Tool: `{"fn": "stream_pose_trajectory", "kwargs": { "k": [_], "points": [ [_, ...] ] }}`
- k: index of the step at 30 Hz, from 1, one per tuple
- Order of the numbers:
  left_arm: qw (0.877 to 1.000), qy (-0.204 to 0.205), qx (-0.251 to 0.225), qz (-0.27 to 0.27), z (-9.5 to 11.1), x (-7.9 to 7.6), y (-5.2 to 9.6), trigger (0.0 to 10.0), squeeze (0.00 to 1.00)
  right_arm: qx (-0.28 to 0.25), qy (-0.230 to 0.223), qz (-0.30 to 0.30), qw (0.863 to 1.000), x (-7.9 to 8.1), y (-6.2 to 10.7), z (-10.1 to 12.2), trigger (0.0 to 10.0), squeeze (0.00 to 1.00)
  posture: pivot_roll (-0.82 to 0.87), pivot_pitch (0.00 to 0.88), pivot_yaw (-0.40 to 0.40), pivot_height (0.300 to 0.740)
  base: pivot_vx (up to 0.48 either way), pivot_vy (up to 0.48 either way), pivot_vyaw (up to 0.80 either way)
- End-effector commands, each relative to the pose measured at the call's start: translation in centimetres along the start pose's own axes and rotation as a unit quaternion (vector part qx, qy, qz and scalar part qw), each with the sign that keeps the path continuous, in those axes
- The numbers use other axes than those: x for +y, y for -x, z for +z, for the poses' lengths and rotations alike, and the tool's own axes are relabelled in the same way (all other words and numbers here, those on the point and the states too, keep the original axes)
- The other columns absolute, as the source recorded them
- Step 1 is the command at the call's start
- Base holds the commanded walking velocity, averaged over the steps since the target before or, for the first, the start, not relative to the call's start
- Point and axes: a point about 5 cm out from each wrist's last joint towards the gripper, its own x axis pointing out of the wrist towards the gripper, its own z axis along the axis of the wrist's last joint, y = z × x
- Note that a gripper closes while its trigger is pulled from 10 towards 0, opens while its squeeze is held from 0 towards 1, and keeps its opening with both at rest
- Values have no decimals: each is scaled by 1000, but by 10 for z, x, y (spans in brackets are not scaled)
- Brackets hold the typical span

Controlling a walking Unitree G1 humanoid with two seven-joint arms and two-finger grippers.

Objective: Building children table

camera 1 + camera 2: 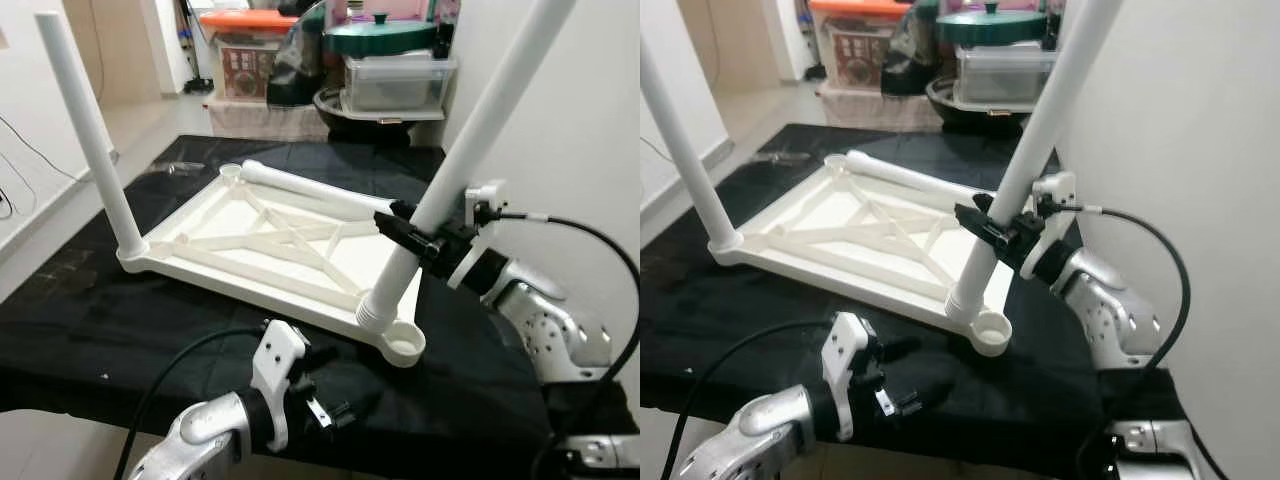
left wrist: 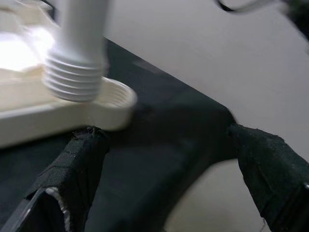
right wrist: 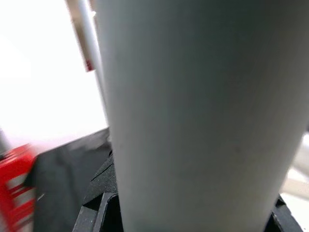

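- The right gripper (image 1: 425, 238) has its two black fingers clamped around a white table leg (image 1: 470, 150), gripping low on the shaft so the threaded end can be steered.
- That leg leans, its thread (image 2: 75, 79) just beside the round corner socket (image 1: 404, 345), not yet seated.
- The left gripper (image 1: 335, 412) hovers low by the near table edge, fingers (image 2: 72, 169) spread wide, holding nothing.
- The tabletop (image 1: 275, 245) lies upside down on black cloth (image 1: 80, 300), sockets facing up; one leg (image 1: 90, 140) already stands upright, another (image 1: 300, 188) lies loose.
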Motion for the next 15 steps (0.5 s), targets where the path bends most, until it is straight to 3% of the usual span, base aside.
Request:
{"fn": "stream_pose_trajectory", "kwargs": {
  "k": [1,8,15],
  "points": [
    [1000,5,5,-8,0,-4,2,10000,0,5,-15,30,999,1,0,-1,10000,0,214,98,-29,740,0,0,0],
    [1000,15,12,-2,4,-9,15,10000,0,44,-17,76,996,-6,18,-9,10000,0,235,161,-11,740,0,0,0],
    [1000,12,26,-3,6,-14,24,10000,0,42,-25,78,996,-16,29,-6,10000,0,253,185,-2,740,0,0,0]
  ]
}}
